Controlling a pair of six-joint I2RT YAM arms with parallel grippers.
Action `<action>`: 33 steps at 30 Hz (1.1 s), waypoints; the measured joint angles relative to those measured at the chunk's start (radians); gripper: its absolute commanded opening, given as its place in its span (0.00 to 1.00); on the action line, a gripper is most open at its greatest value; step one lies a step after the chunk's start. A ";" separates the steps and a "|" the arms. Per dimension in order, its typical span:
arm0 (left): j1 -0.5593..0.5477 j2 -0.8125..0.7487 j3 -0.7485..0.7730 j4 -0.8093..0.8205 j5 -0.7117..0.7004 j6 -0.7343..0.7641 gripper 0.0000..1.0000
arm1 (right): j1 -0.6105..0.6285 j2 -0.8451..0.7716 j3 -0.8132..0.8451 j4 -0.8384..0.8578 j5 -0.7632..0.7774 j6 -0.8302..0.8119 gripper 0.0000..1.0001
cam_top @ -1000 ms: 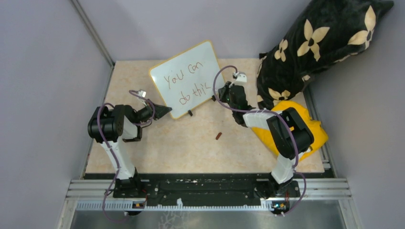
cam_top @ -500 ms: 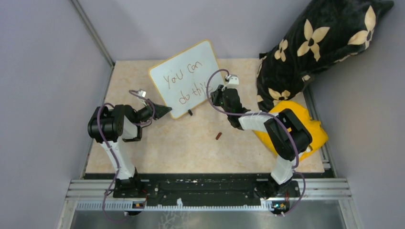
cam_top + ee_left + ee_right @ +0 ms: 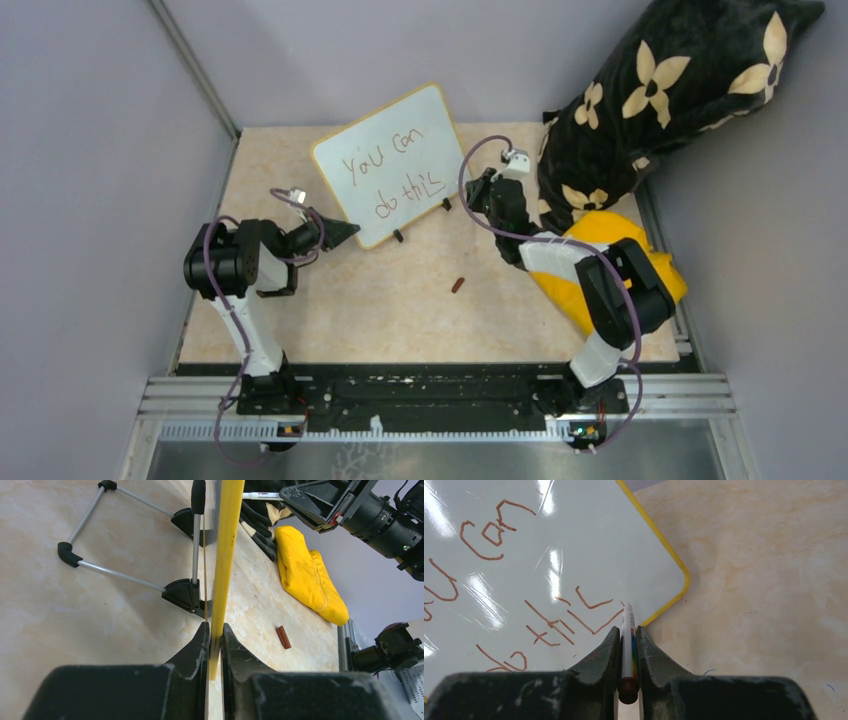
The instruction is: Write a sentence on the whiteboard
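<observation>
whiteboard (image 3: 400, 135) standing, edge in L hand (image 3: 214, 630)

In the overhead view the left arm (image 3: 245, 320) rises from its base at lower left and bends at a dark elbow at mid left. Its forearm runs right toward the centre and ends in the left hand (image 3: 345, 233). The wrist view shows both fingers (image 3: 192, 650) pressed flat on either side of the yellow edge of the whiteboard (image 3: 225, 555). The right arm (image 3: 600, 340) climbs from lower right, folds at centre right, and reaches up and left. The right hand (image 3: 482, 192) has its fingers (image 3: 604, 650) pinched on a thin marker (image 3: 628, 617) that sticks out past the fingertips.
</observation>
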 measured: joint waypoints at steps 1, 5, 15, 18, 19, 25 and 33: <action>0.000 0.000 0.000 0.000 0.000 0.000 0.00 | -0.005 0.000 0.000 0.000 0.001 0.003 0.00; 0.000 0.000 0.001 0.000 0.001 0.000 0.00 | -0.006 0.004 0.001 0.002 0.002 0.006 0.00; 0.000 0.002 0.002 0.000 0.002 0.000 0.00 | -0.006 0.059 0.023 0.010 -0.001 0.022 0.00; 0.000 0.002 0.002 0.000 0.002 0.000 0.00 | -0.009 0.065 0.030 0.024 0.000 0.024 0.00; 0.000 0.003 0.002 0.000 0.002 0.000 0.00 | -0.010 0.066 0.031 0.030 0.000 0.024 0.00; 0.000 0.003 0.002 0.000 0.002 0.000 0.00 | -0.013 0.083 0.048 0.040 0.003 0.024 0.00; 0.000 0.003 0.002 0.000 0.002 0.000 0.00 | -0.024 0.108 0.055 0.043 0.002 0.024 0.00</action>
